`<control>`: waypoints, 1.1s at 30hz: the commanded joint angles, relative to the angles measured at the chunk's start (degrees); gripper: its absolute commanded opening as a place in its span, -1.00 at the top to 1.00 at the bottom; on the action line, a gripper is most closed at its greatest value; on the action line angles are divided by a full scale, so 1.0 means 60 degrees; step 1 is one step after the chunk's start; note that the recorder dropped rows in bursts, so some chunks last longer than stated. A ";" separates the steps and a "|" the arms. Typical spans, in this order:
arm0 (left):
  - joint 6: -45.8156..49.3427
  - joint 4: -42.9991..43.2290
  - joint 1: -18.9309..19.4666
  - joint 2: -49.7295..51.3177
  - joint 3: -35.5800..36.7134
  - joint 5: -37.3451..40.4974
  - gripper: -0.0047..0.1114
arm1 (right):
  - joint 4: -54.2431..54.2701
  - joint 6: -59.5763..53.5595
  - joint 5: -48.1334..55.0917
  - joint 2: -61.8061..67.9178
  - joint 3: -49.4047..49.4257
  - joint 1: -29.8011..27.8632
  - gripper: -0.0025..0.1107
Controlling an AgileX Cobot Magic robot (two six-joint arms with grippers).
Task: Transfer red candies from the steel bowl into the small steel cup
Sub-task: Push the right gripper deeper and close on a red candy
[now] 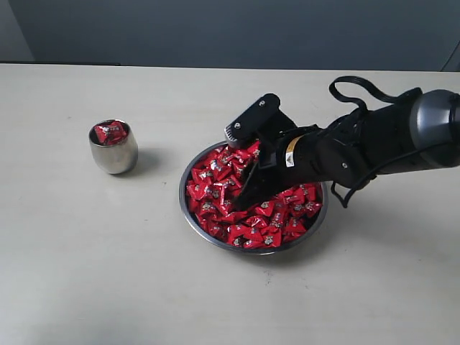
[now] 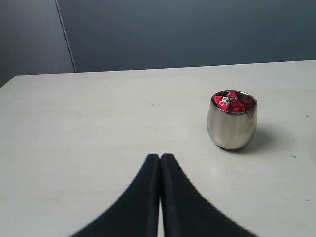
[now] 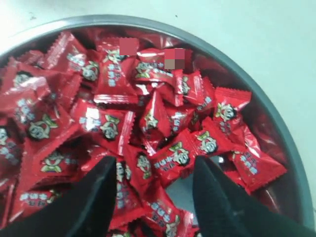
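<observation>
- On the pale table (image 1: 86,287): two steel vessels, well apart
- Picking from the wide bowl (image 1: 182,198), right of centre in the outside view and filled close to its rim with red sweets (image 1: 215,183)
- With the right pincer (image 3: 154,168) part open and its tips down among the wrappers near the middle of the heap, close slowly on the one sweet lying between the tips
- Lift straight up before swinging across, so as not to drag neighbours over the rim
- Bound for the cup (image 1: 113,147), upright to the left of the bowl, a few red sweets already showing near its brim; probably little room left, so release low and centred over the narrow mouth
- Nothing needed from the left pincer (image 2: 159,163), pressed together and empty, above the table short of the cup
- For such small, glossy, slippery-looking sweets, grip the plump middle, not a pinched end
</observation>
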 commanded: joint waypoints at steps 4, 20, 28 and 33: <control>-0.0015 -0.0060 0.0005 -0.0043 0.0036 -0.0019 0.91 | 0.0001 -0.0056 -0.0460 0.0017 -0.0039 0.0207 0.12; -0.0015 -0.0060 0.0005 -0.0043 0.0036 -0.0019 0.91 | -0.0047 -0.0056 0.0526 0.0917 -0.0924 -0.0185 0.12; -0.0015 -0.0060 0.0005 -0.0043 0.0036 -0.0019 0.91 | -0.0009 -0.0056 0.0450 0.0917 -0.0924 -0.0255 0.12; -0.0015 -0.0060 0.0005 -0.0043 0.0036 -0.0019 0.91 | 0.0031 -0.0056 0.0506 0.0961 -0.0924 -0.0255 0.12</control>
